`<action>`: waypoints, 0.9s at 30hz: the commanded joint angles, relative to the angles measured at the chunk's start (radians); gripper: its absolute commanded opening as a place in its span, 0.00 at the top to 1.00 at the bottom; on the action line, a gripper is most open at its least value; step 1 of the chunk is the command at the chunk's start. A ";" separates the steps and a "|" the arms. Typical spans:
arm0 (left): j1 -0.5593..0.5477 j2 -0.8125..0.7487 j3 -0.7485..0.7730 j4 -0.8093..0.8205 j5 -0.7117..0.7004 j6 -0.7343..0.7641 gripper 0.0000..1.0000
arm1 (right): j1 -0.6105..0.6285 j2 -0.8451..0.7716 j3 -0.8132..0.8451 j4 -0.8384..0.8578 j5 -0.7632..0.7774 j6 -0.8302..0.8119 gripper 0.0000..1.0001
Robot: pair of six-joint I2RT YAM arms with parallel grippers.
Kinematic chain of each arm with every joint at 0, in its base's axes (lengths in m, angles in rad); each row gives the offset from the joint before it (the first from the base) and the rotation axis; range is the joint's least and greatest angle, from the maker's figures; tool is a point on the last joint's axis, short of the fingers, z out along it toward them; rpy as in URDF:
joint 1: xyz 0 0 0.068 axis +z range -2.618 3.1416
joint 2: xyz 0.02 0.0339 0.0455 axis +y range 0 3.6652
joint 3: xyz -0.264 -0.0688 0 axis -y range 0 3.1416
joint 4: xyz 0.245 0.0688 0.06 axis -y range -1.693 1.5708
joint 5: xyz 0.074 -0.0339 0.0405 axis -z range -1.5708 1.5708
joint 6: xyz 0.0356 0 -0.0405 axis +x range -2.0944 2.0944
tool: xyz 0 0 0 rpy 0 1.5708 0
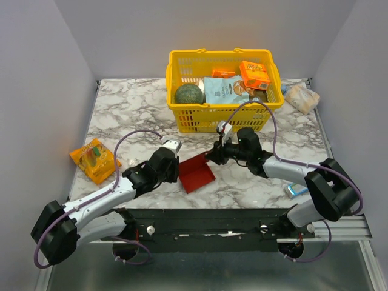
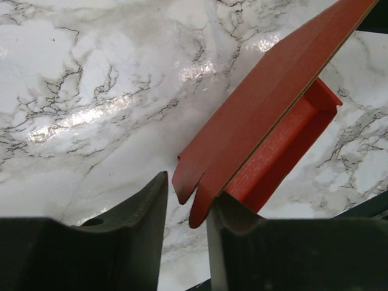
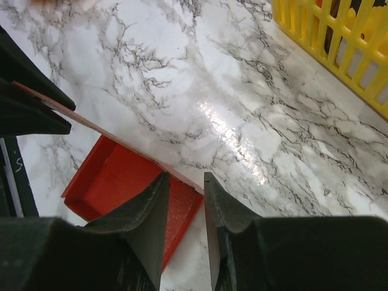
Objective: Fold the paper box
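L end effector point(image 2: 188, 194) & R end effector point(image 3: 185, 182) half-shut round red thin-card paper box point(image 1: 197, 176) lid point(image 2: 260, 115), hold unclear; mistimed pull cd tear it.

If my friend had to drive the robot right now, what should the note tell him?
Left gripper: jaws apart, a corner of the raised flap between them, not pinched.
Right gripper: jaws apart at the flap's other end.
Paper box: on the table between both arms, in front of the yellow basket.
Done: its sides stand up.
Left: probably fold the tilted flap down over the box and tuck it in.
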 commanded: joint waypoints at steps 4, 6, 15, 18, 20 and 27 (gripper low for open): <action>0.001 0.017 0.022 0.032 -0.029 0.035 0.76 | -0.002 0.016 0.028 0.012 -0.035 -0.011 0.67; 0.001 0.024 0.022 0.033 -0.027 0.041 0.79 | -0.001 0.019 0.029 0.011 -0.042 -0.010 0.68; 0.001 0.054 0.059 0.024 -0.049 0.083 0.83 | 0.002 0.027 0.031 0.011 -0.067 -0.007 0.81; 0.001 0.076 0.074 0.023 -0.050 0.092 0.83 | 0.010 0.030 0.034 0.012 -0.063 -0.005 0.88; -0.001 0.094 0.090 0.026 -0.055 0.092 0.88 | 0.028 0.016 0.023 0.020 -0.047 -0.004 0.94; -0.010 0.155 0.153 0.064 -0.101 0.066 0.98 | 0.084 -0.067 -0.020 0.063 0.137 0.012 0.99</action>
